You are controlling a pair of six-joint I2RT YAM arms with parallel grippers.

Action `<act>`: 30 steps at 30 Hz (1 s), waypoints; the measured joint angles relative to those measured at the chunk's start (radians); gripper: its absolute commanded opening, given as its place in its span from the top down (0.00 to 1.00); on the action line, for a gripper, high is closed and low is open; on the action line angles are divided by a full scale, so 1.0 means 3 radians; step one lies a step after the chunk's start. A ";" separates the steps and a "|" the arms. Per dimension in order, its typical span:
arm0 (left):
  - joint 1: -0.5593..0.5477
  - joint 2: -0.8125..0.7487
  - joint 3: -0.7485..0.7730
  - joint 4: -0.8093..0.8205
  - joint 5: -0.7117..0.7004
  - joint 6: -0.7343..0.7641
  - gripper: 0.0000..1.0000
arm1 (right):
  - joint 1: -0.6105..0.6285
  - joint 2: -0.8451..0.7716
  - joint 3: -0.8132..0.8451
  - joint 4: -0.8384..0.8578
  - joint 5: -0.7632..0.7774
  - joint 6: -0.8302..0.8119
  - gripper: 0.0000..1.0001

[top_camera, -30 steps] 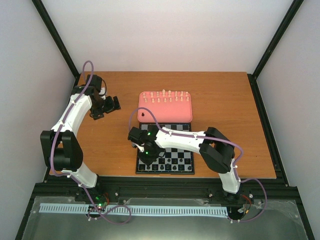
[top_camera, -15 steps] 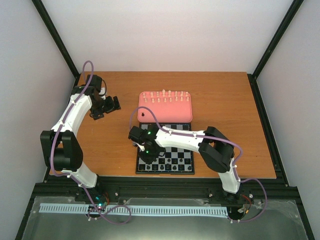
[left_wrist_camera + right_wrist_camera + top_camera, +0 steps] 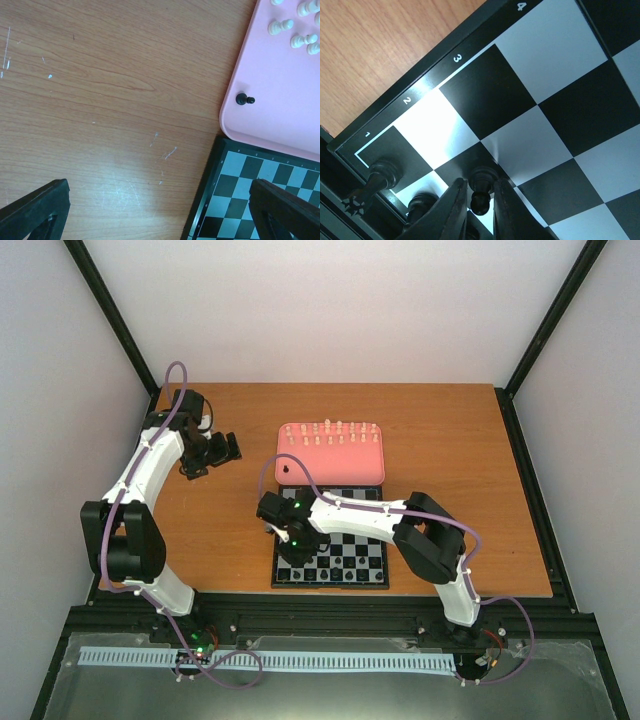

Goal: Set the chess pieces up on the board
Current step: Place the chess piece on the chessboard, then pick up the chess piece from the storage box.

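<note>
The board [image 3: 366, 551] lies at the table's near edge, with black chess pieces [image 3: 330, 573] along its front rows. In the right wrist view a black pawn [image 3: 481, 192] stands upright on a dark square near the board's corner. My right gripper [image 3: 479, 201] straddles it, and a thin gap shows between each finger [image 3: 454, 210] and the pawn, so the jaws are slightly open. A black rook [image 3: 380, 175] stands on the corner square. My left gripper [image 3: 160, 215] hangs open over bare wood left of the board [image 3: 235, 200], holding nothing.
The pink tray [image 3: 335, 470] behind the board carries cream-white pieces [image 3: 330, 432] in rows, and one black pawn [image 3: 244, 99] stands upright in the tray's near-left corner. The right arm [image 3: 360, 518] stretches across the board.
The right arm's elbow has drifted a little left while its gripper stayed over the board's near-left corner. The left arm has not moved.
</note>
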 measured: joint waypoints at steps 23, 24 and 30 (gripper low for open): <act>0.0000 0.0028 0.0022 -0.0001 0.0005 0.0000 0.00 | -0.0067 -0.0001 0.0462 -0.0202 0.0224 -0.0095 0.55; 0.0000 0.0028 0.0023 -0.0001 0.0006 0.0000 0.00 | -0.0109 -0.0001 0.0502 -0.0207 0.0224 -0.0095 0.53; 0.0000 0.0042 0.0052 -0.0005 0.0018 0.0000 0.00 | -0.0702 0.0088 0.0999 -0.0182 0.0097 -0.0107 0.52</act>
